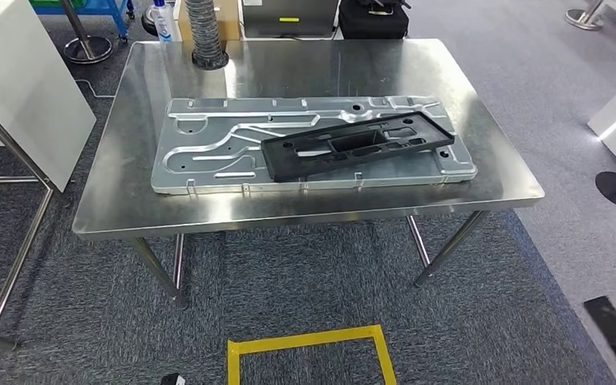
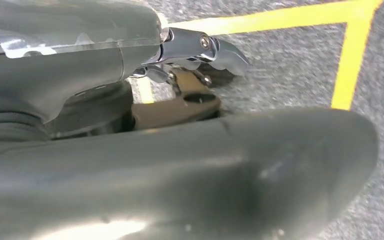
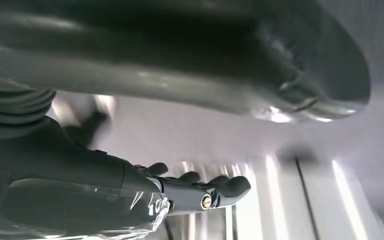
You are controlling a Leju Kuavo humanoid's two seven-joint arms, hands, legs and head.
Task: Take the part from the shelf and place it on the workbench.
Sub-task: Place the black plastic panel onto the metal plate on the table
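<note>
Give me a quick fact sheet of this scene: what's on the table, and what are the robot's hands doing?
surface: steel workbench
on it: large silver stamped panel, lying flat
on the panel: black plastic part, lying slantwise across its right half
table's far edge: ribbed grey hose
floor: grey carpet, yellow tape outline
left hand: empty, above the carpet
right hand: empty, fingers loosely extended

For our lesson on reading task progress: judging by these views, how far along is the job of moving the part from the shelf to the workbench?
It looks essentially done. The black part lies on the silver metal plate on the steel workbench, with nothing touching it. Nothing is in hand: the left hand hangs over grey carpet and yellow floor tape, and the right hand holds nothing visible. No further step appears left.
</note>
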